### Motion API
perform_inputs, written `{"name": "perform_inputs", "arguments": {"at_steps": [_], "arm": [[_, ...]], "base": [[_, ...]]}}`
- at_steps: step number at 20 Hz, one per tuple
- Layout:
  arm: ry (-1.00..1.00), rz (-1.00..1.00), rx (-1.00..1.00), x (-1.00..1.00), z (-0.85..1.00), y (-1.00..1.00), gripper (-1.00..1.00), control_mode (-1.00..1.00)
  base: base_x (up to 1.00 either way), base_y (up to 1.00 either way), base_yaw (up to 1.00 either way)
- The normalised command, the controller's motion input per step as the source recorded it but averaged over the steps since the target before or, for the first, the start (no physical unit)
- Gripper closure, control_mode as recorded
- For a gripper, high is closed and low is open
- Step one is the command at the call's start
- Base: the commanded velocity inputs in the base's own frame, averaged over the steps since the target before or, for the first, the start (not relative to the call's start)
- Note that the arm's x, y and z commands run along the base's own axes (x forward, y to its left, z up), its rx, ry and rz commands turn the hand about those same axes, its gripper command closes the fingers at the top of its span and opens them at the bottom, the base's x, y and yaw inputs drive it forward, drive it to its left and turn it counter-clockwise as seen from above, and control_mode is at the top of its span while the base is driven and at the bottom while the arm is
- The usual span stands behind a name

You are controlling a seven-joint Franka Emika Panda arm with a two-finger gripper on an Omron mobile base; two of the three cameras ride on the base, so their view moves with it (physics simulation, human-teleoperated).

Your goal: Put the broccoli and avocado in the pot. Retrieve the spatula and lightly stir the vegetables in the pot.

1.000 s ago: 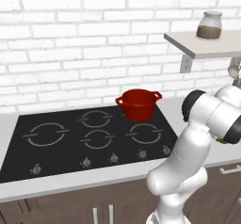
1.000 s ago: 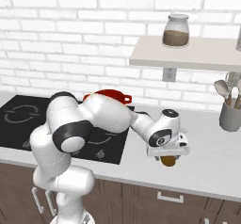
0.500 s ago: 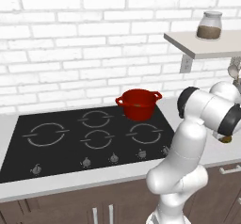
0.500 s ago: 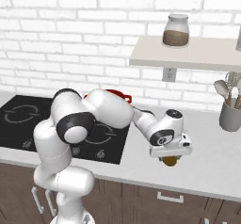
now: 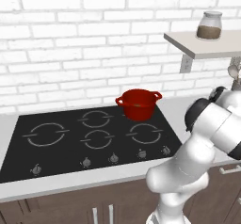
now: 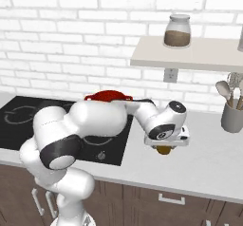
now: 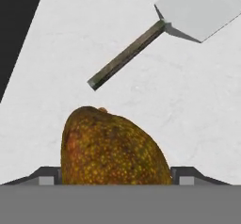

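Your gripper stood wide, its two dark fingertips set on either side of the avocado, which filled the gap between them. From the hand view the fruit looked clamped, though contact at the pads was hidden at the bottom edge, so you could not be quite sure of it. In the right base view the hand hung just above the grey counter, right of the cooktop, with the brown avocado showing under it.

Beyond the avocado in the hand view lay one spatula, flat on the pale counter, its dark handle pointing toward the fruit and its broad grey blade away; the two were apart.

You had one red pot, upright on the far right burner of the black cooktop, well left of the gripper. In the right base view your own arm crossed in front of it, leaving its rim and a handle visible above the white link.

On the wall shelf stood one glass jar of brown contents. At the far right of the counter stood one grey holder with several utensils, too small to count. The cooktop carried five burner rings and a row of small knobs along its near edge.
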Motion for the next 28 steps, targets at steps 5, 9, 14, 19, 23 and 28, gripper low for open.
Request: {"name": "perform_inputs", "arguments": {"at_steps": [5,9,14,19,23,28], "arm": [[-0.10,-0.21,0.00,0.00,0.52,1.00,1.00,-1.00],[-0.09,-0.23,0.01,0.00,0.06,0.97,1.00,-1.00],[-0.07,-0.24,0.05,0.00,0.13,0.86,1.00,-1.00],[-0.01,-0.21,0.06,0.00,0.73,0.81,1.00,-1.00],[0.00,-0.09,0.04,0.46,0.61,0.77,1.00,-1.00],[0.00,0.00,0.00,0.75,0.27,0.59,1.00,-1.00]], "base": [[0.00,0.00,0.00],[0.00,0.00,0.00],[0.00,0.00,0.00],[0.00,0.00,0.00],[0.00,0.00,0.00],[0.00,0.00,0.00]]}}
